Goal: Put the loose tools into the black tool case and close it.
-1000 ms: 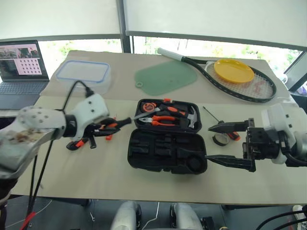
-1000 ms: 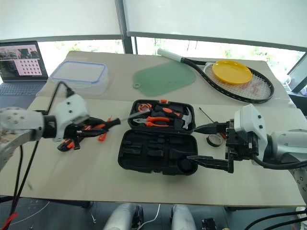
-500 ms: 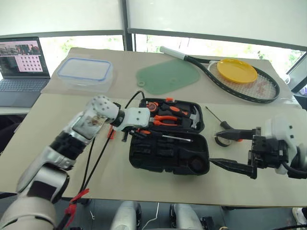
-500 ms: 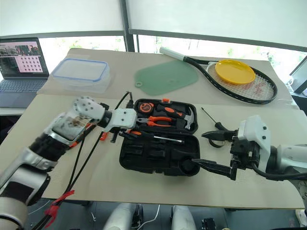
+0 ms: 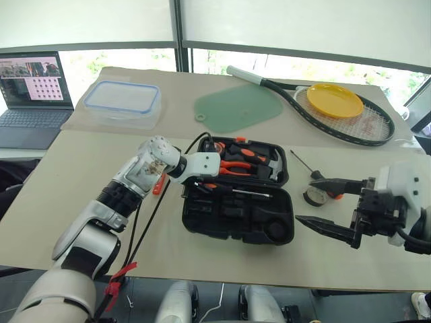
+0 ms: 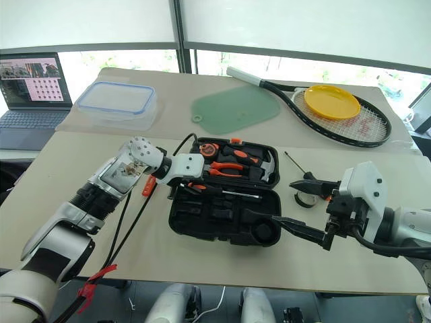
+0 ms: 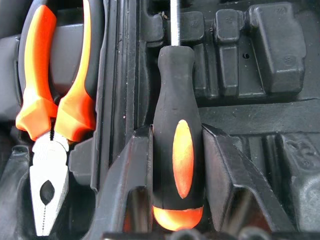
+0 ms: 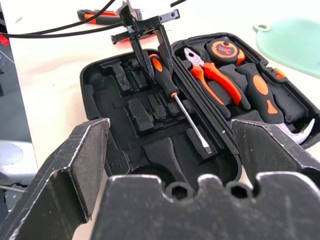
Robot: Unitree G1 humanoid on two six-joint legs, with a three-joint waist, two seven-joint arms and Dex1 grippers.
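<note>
The bench (image 5: 81, 195) is wide and pale, and the black tool case (image 5: 237, 217) lies open near its middle. The lid half with the orange-handled pliers (image 5: 232, 165), the tape measure (image 8: 223, 50) and the hammer (image 5: 272, 163) is at 12 o'clock of the slotted half.

The left arm reaches in from 8 o'clock, bent at the elbow, with the wrist turned toward the case. The left gripper (image 5: 202, 183) is over the hinge edge of the slotted half. In the left wrist view its two fingers (image 7: 131, 175) stand on both sides of the handle of a screwdriver (image 7: 177, 165). They are close to the handle, but I cannot tell if they still press it. The shaft of this screwdriver lies across the slots toward 3 o'clock.

The right arm comes from 4 o'clock and is held low and almost level. The right gripper (image 5: 330, 207) is wide open and holds nothing. Its lower finger points at the 3 o'clock end of the case.

A second screwdriver (image 5: 304, 168) and the small dark tape roll (image 5: 313, 197) lie on the bench at 3 o'clock of the case, the roll just beside the upper finger of the right gripper. The utility knife (image 8: 100, 15) lies at 9 o'clock of the case, near the left forearm.
</note>
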